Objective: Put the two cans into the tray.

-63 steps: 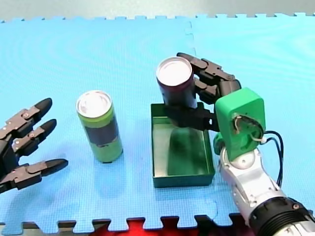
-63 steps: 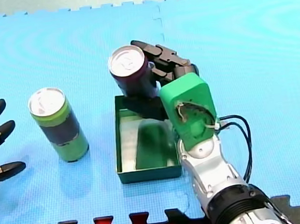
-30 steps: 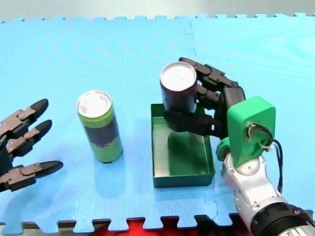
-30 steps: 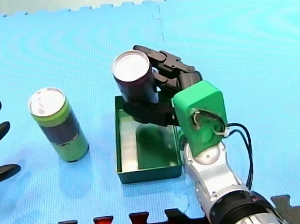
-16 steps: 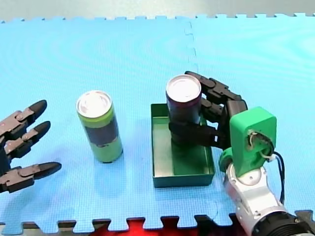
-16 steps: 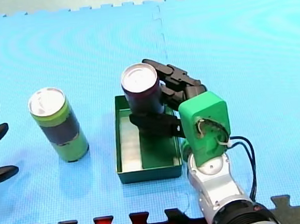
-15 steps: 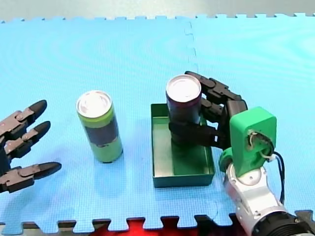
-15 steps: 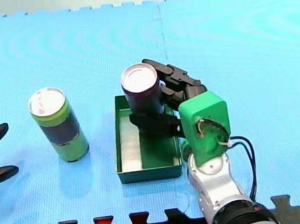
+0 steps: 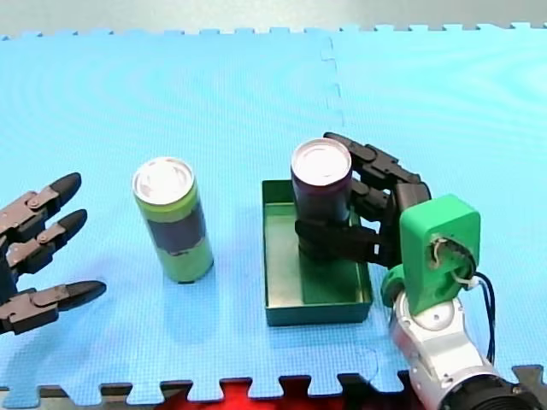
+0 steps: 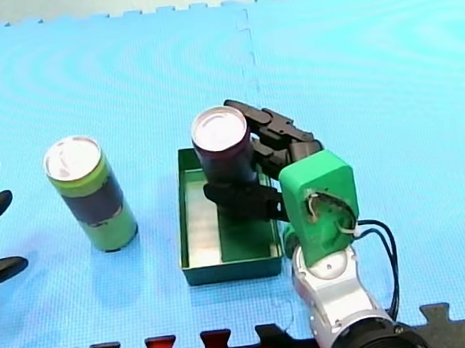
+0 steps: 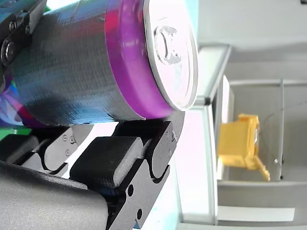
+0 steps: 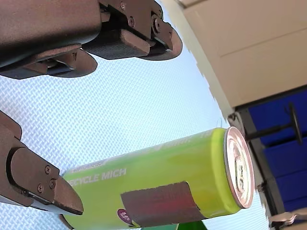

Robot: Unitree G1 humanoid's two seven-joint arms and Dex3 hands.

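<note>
Two cans are upright: the purple can [image 9: 321, 201] is low inside the green tray [image 9: 278, 295], gripped by the right hand [image 9: 376, 209], its fingers [image 9: 376, 162] wrapped behind it (thumb across the front). The green can [image 9: 173, 222] stands on the blue mat [image 9: 171, 85], left of the tray and apart from it. The left hand [image 9: 34, 252] holds nothing at the mat's left edge.

There were two cans: one purple can [image 9: 321, 201] and one green can [image 9: 173, 219], the latter at nine o'clock from the single tray [image 9: 284, 278]. Two robot hands were counted: the right hand [image 9: 380, 205], wrapped around the purple can, and the left hand [image 9: 36, 252], at eight o'clock from the green can.
</note>
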